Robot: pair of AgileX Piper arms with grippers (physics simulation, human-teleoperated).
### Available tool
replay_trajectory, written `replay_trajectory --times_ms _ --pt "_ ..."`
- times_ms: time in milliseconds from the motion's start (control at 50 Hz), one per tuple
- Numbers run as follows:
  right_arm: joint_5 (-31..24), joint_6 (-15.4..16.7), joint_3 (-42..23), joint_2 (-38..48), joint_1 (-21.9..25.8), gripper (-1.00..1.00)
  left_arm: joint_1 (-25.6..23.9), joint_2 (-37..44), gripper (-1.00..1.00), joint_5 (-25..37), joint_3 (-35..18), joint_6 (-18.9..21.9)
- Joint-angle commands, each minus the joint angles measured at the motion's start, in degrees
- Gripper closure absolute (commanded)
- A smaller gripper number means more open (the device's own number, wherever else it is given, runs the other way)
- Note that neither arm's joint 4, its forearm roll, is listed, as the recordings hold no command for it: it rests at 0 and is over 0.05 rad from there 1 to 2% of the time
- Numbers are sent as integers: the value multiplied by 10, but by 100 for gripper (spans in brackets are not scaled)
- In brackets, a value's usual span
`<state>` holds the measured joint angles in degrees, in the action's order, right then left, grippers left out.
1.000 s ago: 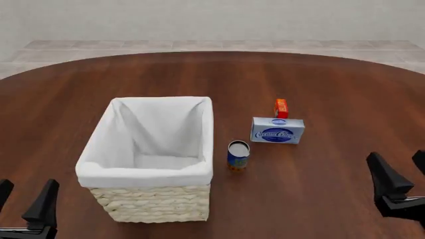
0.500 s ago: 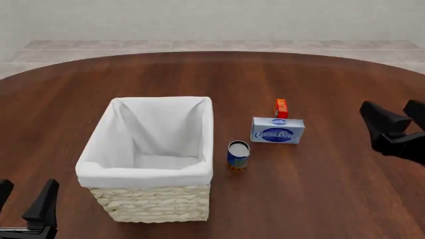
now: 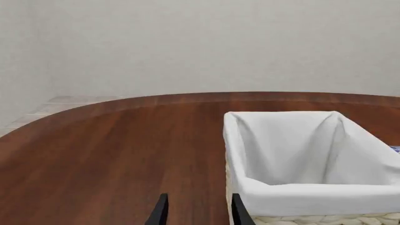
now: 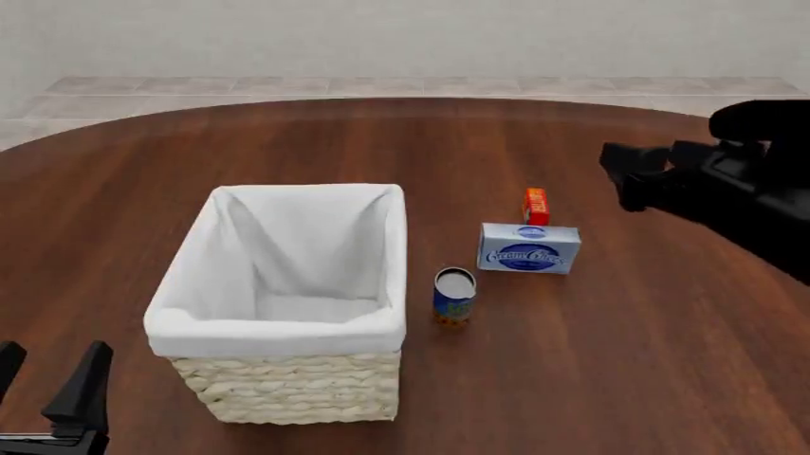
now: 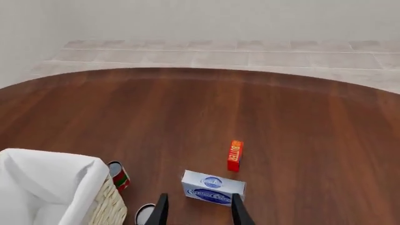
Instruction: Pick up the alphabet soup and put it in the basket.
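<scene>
The alphabet soup, a blue can with a pale flat top, stands upright on the table just right of the basket. In the right wrist view only the alphabet soup's top shows, beside the basket's cloth-covered corner. My right gripper hovers open above the table, to the right of the can, well apart from it; its fingers are spread with nothing between them. My left gripper rests open at the near left, in front of the basket.
A blue-and-white cream cheese box lies right of the can, with a small orange-red box just behind it. A small red-and-green can stands by the basket's far side, seen only in the right wrist view.
My right arm has risen from the near right edge and swung forward and left, now hanging over the table on the near right side of the boxes. The left arm and all objects stayed put.
</scene>
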<state>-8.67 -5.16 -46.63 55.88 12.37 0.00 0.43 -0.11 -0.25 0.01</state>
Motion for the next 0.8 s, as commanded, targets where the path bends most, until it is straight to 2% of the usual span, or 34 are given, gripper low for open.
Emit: replay_trajectory --times_ms 20,40,80,340,560,700,800 --pt "-9 14 -48 83 21 -100 0 0 -100 0 0 0" --pt "-10 6 -51 87 21 -100 0 0 -100 0 0 0" --pt "-11 13 -57 96 21 -100 0 0 -100 0 0 0" --pt "-6 -3 -68 124 22 -100 0 0 -100 0 0 0" --pt "3 -9 -67 145 43 -100 0 0 -100 0 0 0" --pt "7 -28 -66 163 59 -100 0 0 -100 0 0 0" --pt "8 -25 -72 169 73 -100 0 0 -100 0 0 0"
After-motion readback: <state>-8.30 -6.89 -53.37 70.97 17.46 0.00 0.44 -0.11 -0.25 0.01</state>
